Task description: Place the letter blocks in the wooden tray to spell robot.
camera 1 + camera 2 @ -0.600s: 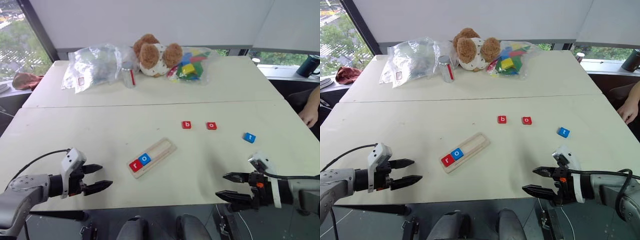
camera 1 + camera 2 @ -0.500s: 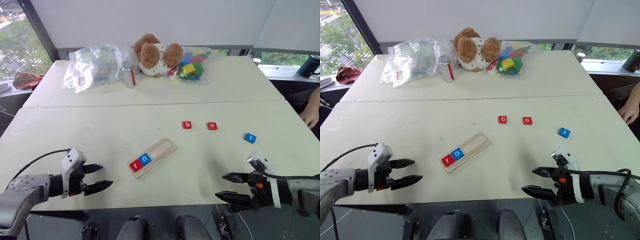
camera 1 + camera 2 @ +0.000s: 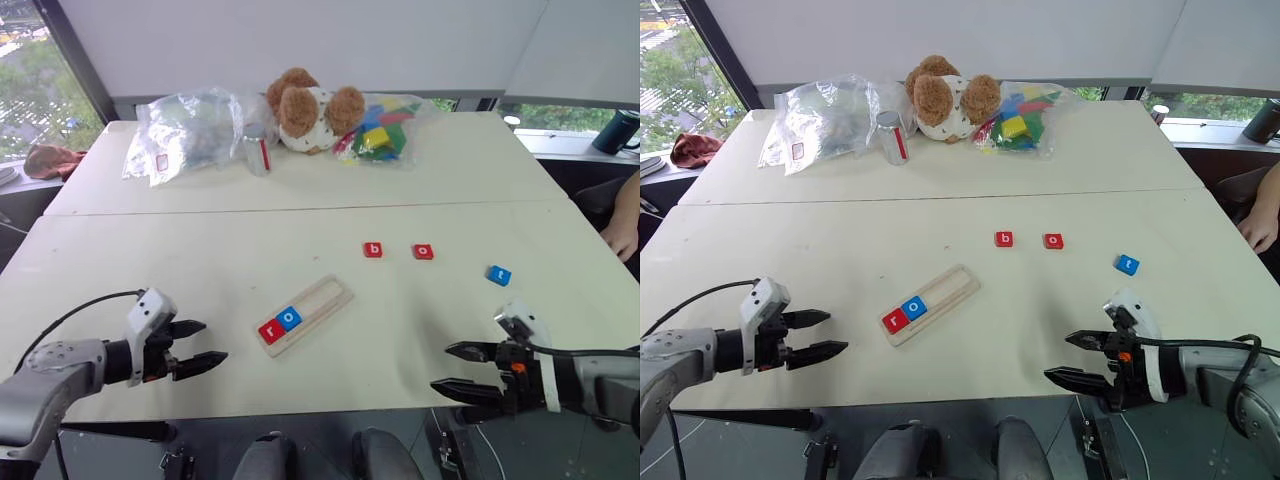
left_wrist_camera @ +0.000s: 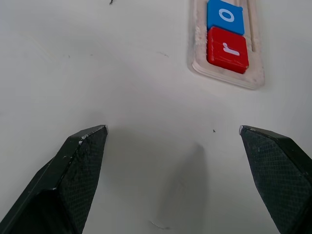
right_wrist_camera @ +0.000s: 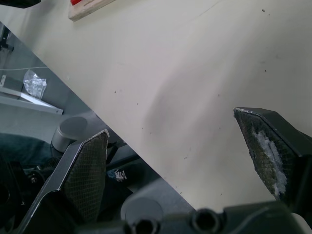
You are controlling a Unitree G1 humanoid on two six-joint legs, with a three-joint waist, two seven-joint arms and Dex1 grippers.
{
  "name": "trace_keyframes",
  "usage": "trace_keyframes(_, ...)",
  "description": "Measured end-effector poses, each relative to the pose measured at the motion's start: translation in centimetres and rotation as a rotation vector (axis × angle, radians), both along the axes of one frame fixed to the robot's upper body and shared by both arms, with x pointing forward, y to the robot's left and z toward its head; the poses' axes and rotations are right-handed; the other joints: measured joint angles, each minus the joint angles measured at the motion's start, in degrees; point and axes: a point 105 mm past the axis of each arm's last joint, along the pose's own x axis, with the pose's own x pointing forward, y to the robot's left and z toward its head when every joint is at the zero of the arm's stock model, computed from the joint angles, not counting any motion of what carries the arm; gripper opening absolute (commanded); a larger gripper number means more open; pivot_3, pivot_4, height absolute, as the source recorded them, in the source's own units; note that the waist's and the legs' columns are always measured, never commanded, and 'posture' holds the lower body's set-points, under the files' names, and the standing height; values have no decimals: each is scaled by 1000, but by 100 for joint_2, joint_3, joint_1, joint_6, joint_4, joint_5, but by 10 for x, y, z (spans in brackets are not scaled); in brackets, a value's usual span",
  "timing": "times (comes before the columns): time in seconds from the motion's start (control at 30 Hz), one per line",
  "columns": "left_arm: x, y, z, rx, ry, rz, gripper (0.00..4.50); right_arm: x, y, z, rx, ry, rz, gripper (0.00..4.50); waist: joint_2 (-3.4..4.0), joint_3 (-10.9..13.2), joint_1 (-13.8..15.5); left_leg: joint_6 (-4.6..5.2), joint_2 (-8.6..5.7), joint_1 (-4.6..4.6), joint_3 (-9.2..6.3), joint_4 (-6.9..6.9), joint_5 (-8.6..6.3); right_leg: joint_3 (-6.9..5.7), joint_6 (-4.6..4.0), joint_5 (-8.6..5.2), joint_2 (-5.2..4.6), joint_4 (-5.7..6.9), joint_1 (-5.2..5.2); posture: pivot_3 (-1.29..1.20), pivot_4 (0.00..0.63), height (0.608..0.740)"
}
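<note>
Left eye view has the wooden tray [image 3: 304,315] lying near the middle of the table [image 3: 200,260], its long axis on a diagonal, near-left end to far-right end. Two letter blocks are already seated at the near-left end: the red r [image 3: 270,331] and, touching it, the blue o [image 3: 290,318]. The rest of the groove, toward the far right, is bare.

Three tiles wait loose on the table, to the far right of the tray: the red b [image 3: 373,250], the red o [image 3: 423,252] just beside it, and the blue t [image 3: 499,275] further right.

Left gripper [image 3: 200,345] hovers at the near edge, left of the tray, jaws spread wide and empty. Right gripper [image 3: 462,371] hangs at the near-right edge, jaws equally wide apart, nothing between them.

By the spelling, b looks next. It lies far and left of the right gripper, with the tray's empty slots between it and the left gripper. The right arm appears the nearer to the loose tiles, the t closest of all to it.
</note>
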Motion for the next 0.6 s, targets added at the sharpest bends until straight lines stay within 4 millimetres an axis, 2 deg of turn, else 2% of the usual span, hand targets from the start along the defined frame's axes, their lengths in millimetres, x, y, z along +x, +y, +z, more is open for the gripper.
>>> trace_keyframes(0.23, 7, -1, 8, 8, -27, -6, 4500, 9, -8, 1, -18, -26, -26, 4473, 0, 0, 6, 0, 0, 0, 0, 0, 0, -2, 0, 0, 0, 0, 0, 0, 150, 740)
trace_keyframes(0.37, 12, -2, 22, 47, -80, -57, 4500, 16, -15, 6, -55, -49, -28, 4473, 0, 0, -1, 0, -1, 0, 0, 4, 0, -1, 0, 0, 1, 1, 2, 0, 150, 740)
trace_keyframes(0.43, 12, -10, 27, 68, -107, -119, 4500, 23, -13, 15, -44, -78, -18, 4473, 0, 0, -15, -1, -1, 0, 1, 3, 1, 0, 0, 0, 1, 1, 1, 0, 150, 740)
trace_keyframes(0.5, 14, -24, 36, 53, -159, -166, 4500, 31, -4, 32, -14, -127, 10, 4473, 1, 0, -19, -1, -1, 0, 0, 3, 1, -1, 0, 0, 2, 3, -1, 0, 150, 740)
trace_keyframes(0.6, 16, -48, 45, 14, -265, -206, 4500, 37, 21, 59, 41, -214, 82, 4473, 0, -1, -10, -2, 0, -1, -1, -1, 1, -2, 1, 1, 4, 5, -4, 0, 150, 740)
